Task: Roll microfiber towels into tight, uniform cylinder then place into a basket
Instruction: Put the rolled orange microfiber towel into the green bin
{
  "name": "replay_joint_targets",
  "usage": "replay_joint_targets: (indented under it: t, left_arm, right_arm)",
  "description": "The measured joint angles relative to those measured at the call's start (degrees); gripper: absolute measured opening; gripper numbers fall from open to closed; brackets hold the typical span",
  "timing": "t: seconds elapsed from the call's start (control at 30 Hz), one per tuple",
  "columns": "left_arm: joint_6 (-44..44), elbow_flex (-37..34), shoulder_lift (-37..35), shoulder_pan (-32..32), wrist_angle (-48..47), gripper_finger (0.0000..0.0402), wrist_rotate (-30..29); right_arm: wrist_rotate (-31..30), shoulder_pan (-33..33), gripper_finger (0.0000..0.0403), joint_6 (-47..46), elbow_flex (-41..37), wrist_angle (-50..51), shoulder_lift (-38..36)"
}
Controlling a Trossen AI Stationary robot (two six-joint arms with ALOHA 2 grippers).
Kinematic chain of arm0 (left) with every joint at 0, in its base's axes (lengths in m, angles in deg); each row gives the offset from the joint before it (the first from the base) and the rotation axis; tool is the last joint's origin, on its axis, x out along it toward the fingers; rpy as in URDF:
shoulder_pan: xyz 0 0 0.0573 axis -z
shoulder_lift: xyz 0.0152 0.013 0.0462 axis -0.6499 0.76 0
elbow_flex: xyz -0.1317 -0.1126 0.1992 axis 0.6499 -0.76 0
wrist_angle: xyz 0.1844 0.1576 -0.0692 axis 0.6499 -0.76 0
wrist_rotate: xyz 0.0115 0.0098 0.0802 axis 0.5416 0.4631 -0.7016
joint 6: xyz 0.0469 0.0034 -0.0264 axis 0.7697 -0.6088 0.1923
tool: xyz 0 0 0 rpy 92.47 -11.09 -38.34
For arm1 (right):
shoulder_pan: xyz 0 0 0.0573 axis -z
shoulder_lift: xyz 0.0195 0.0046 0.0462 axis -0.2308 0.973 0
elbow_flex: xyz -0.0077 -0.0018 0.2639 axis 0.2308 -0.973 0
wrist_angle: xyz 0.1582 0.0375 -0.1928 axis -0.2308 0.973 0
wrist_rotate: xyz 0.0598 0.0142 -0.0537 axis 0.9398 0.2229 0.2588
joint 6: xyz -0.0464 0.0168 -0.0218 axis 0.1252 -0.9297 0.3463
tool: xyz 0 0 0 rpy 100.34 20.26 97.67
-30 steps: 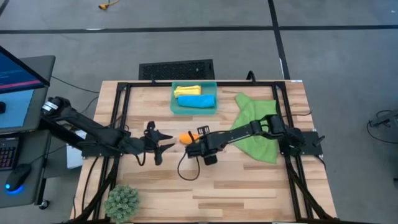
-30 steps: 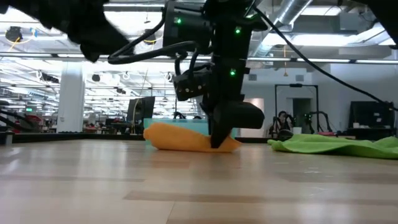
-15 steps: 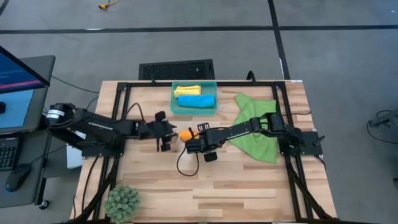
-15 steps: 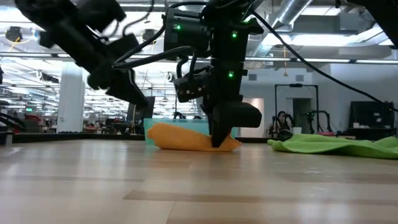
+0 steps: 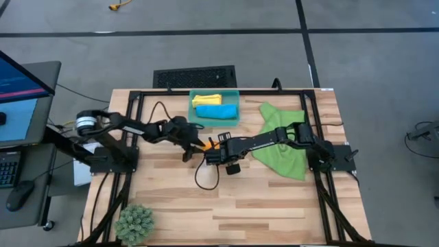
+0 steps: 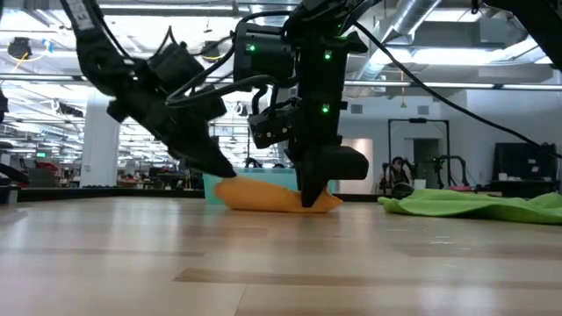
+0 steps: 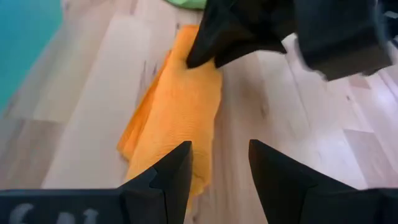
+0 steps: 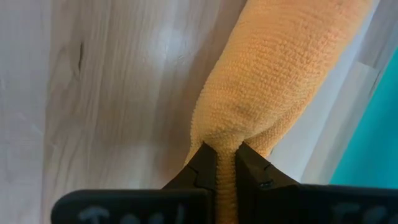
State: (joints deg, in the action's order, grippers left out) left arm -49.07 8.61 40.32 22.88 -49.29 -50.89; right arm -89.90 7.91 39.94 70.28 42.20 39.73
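Right end effector [image 8: 225,163] pinching orange towel [image 8: 273,81]

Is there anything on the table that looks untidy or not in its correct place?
Yes. The green towel lies crumpled and unrolled on the table's right side, under the right arm. The yellow towel and blue towel already sit rolled in the basket.
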Motion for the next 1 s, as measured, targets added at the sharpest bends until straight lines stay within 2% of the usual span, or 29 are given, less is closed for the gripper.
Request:
replay_joint_targets:
  t: [0.4,0.67,0.77,0.93,1.0]
  left_arm:
    - [-3.9,4.7,12.1,-1.1,1.7,0.0151,-7.7]
    - [-3.2,5.1,14.5,0.0,2.9,0.0147,-9.7]
    - [-3.3,5.0,14.7,1.1,3.5,0.0122,-11.8]
    - [-3.6,4.9,14.8,2.8,4.2,0.0028,-14.1]
    - [-3.6,4.9,14.8,3.6,4.3,0.0015,-15.8]
  right_arm:
    - [0.0,-0.2,0.0039,0.4,0.0,0.0,0.0]
    - [0.0,-0.2,0.0039,1.9,0.0,-0.2,0.0]
    - [0.0,-0.2,0.0039,1.9,0.0,-0.2,0.0]
    - [-0.2,-0.3,0.0039,1.9,0.0,-0.3,0.0]
    - [-1.0,-0.2,0.0039,1.7,0.0,-0.2,0.0]
